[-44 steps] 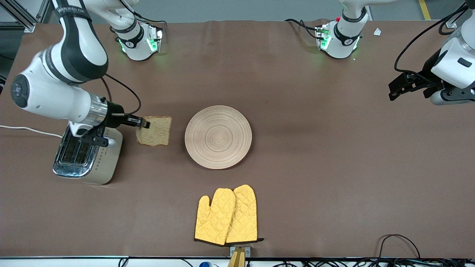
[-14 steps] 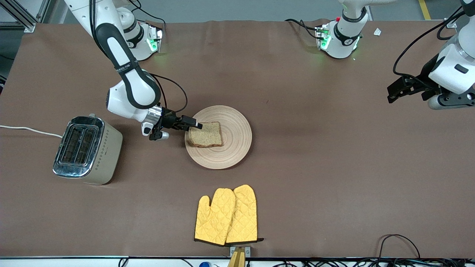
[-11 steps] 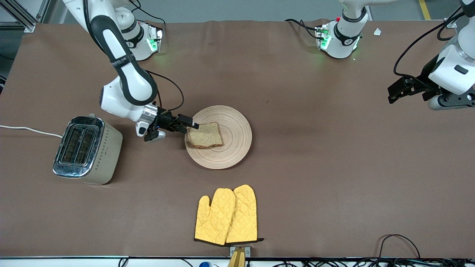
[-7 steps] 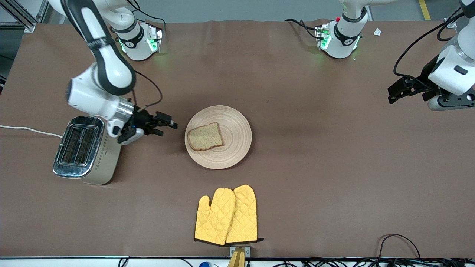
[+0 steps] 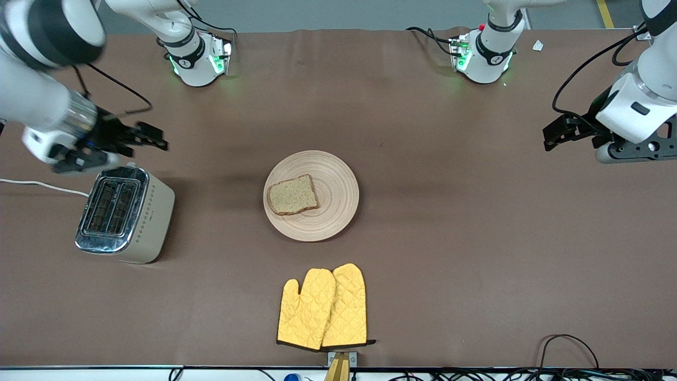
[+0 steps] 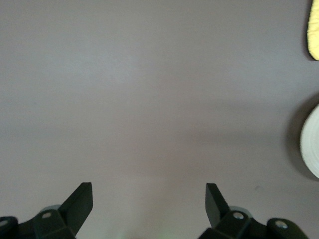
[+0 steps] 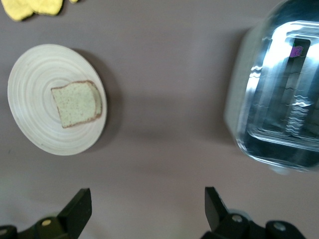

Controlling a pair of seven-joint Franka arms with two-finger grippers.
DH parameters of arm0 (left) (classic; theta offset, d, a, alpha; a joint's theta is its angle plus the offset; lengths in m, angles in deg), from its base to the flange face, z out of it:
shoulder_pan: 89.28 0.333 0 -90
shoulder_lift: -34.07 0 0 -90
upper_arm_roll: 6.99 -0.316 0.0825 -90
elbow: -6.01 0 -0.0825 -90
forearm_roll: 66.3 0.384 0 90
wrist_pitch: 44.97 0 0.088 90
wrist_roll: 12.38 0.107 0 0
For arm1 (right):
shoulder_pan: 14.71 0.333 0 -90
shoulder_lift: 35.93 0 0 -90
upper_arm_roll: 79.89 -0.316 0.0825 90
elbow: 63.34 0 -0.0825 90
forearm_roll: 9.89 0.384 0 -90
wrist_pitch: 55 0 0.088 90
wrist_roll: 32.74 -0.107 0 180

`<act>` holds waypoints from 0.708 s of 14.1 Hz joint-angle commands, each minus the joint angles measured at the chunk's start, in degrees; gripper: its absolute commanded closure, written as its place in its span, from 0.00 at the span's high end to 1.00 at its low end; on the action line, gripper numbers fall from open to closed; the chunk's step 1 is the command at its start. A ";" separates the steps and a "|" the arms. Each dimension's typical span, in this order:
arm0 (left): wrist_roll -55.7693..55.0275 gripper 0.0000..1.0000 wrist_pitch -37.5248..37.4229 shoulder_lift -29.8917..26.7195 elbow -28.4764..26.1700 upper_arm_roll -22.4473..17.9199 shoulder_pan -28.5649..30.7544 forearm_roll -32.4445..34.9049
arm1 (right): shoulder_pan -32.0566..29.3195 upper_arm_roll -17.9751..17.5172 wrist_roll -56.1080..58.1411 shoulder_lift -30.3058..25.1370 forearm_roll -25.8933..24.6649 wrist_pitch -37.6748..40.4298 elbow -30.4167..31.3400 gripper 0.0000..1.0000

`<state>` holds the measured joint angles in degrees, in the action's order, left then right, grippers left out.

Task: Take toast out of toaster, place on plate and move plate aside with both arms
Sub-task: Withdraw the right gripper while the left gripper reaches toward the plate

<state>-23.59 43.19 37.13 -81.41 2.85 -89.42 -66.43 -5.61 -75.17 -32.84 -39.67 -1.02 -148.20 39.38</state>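
The toast lies flat on the round wooden plate at the middle of the table. Both show in the right wrist view, the toast on the plate. My right gripper is open and empty, up in the air over the table beside the toaster, well clear of the plate; its jaws stand wide apart. My left gripper is open and empty, held over the left arm's end of the table; in its own view only the plate's rim and a bit of a yellow oven mitt show.
A chrome toaster stands at the right arm's end, also in the right wrist view. A pair of yellow oven mitts lies nearer the front camera than the plate. Cables run along the front edge.
My right gripper carried the toast from beside the toaster to the plate, let it go, opened and pulled back up toward the toaster. The left arm shifted only slightly.
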 commanded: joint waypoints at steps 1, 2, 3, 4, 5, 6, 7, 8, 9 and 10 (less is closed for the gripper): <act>0.92 1.00 1.04 2.39 1.28 0.18 -0.30 -5.82 | -0.22 0.11 -4.81 1.37 -6.03 5.91 -7.60 1.00; 0.93 1.00 2.44 3.35 1.11 0.61 -0.65 -7.93 | -0.31 1.07 -4.73 1.28 -7.01 7.14 -9.10 1.00; 1.01 1.00 3.50 4.84 1.11 1.75 -1.09 -9.43 | -0.22 2.73 -3.86 1.37 -7.89 7.94 -11.20 1.00; 1.01 1.00 4.99 6.42 0.93 2.98 -1.18 -11.45 | -0.22 3.36 -2.98 1.54 -9.99 9.51 -13.40 1.00; 1.01 1.00 7.09 7.92 0.76 4.64 -1.18 -13.47 | -0.31 3.54 -0.89 1.63 -12.71 11.62 -15.59 1.00; 1.10 1.00 8.68 9.85 0.67 6.23 -1.18 -16.01 | -0.31 3.72 0.53 1.72 -13.52 12.77 -17.01 1.00; 1.45 1.00 10.00 11.87 0.67 7.46 -1.18 -19.17 | -0.31 4.41 1.15 1.72 -13.70 12.87 -17.98 1.00; 2.24 1.00 11.58 13.45 0.49 8.69 -1.18 -21.21 | -0.31 5.03 1.24 1.72 -13.79 12.87 -18.08 1.00; 3.90 1.00 13.42 15.47 0.32 9.92 -1.18 -22.44 | -0.31 5.38 1.07 1.72 -13.70 12.95 -18.16 1.00; 5.83 1.00 15.18 17.66 0.32 11.24 -1.18 -23.41 | -0.14 5.47 0.81 1.72 -13.70 12.96 -18.34 1.00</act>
<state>-20.97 56.01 51.36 -81.79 12.21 -91.01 -87.32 -5.79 -70.04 -32.60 -39.23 -13.65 -136.17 22.83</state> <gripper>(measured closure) 0.000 0.000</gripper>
